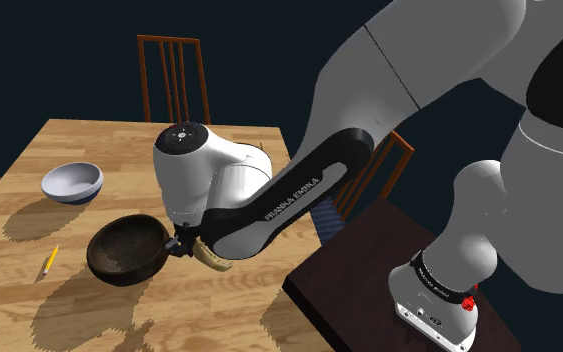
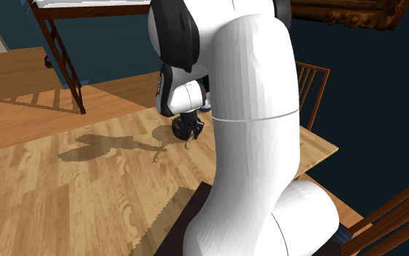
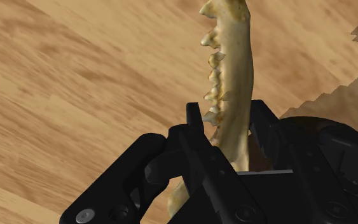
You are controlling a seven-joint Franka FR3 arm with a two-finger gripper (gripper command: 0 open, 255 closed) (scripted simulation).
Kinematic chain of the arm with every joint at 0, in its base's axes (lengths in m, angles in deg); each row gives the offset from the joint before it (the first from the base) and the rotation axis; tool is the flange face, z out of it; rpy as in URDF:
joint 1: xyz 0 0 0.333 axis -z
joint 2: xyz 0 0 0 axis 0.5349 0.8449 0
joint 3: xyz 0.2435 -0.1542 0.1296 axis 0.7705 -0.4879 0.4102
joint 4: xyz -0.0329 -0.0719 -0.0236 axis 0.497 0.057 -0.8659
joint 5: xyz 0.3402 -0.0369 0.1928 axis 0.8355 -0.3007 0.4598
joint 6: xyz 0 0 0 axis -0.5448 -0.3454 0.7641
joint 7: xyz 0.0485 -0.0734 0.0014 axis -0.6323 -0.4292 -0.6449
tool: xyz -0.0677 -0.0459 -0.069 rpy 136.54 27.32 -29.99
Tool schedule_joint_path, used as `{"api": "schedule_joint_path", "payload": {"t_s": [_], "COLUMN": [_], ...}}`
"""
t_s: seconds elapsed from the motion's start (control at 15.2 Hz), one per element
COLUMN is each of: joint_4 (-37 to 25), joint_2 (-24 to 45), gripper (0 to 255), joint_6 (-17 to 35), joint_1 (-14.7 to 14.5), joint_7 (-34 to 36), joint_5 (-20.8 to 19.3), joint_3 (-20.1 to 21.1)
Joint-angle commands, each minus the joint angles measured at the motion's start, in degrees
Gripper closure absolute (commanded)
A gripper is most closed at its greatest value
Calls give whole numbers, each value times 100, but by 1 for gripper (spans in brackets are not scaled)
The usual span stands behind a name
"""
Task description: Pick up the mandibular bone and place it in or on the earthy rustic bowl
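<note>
A yellowish jawbone (image 3: 234, 83) with a row of teeth sticks out from between my black fingers (image 3: 195, 124), which clasp its lower part. My gripper (image 1: 182, 243) is shut on this bone (image 1: 212, 259) and holds it low over the wooden table (image 1: 89, 140). The bone's free end points away from a dark brown rough bowl (image 1: 127, 250). That bowl stands right beside the gripper, on the shoulder view's left. In the second exterior view, the gripper (image 2: 188, 131) shows past the white arm, with the bone (image 2: 189, 140) hanging under it.
A white-and-blue bowl (image 1: 72, 182) stands farther back on the table's left. A yellow pencil (image 1: 50, 260) lies left of the dark bowl. Wooden chairs (image 1: 174, 75) stand behind and right of the table. My dark stand (image 1: 359, 280) sits at the lower right.
</note>
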Motion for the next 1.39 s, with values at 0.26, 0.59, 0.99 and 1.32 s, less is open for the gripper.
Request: {"api": "schedule_joint_path", "payload": {"t_s": [0.26,0.59,0.99,1.32], "joint_4": [1,-34,-1927,-3895], "joint_2": [-370,-616,558,1712], "gripper": [255,255,255,255], "joint_6": [-370,-650,-1368,-2179], "joint_1": [-11,-17,39,100], "joint_7": [-28,-51,-165,-243], "joint_5": [3,6,163,260], "joint_3": [0,-1,65,111]}}
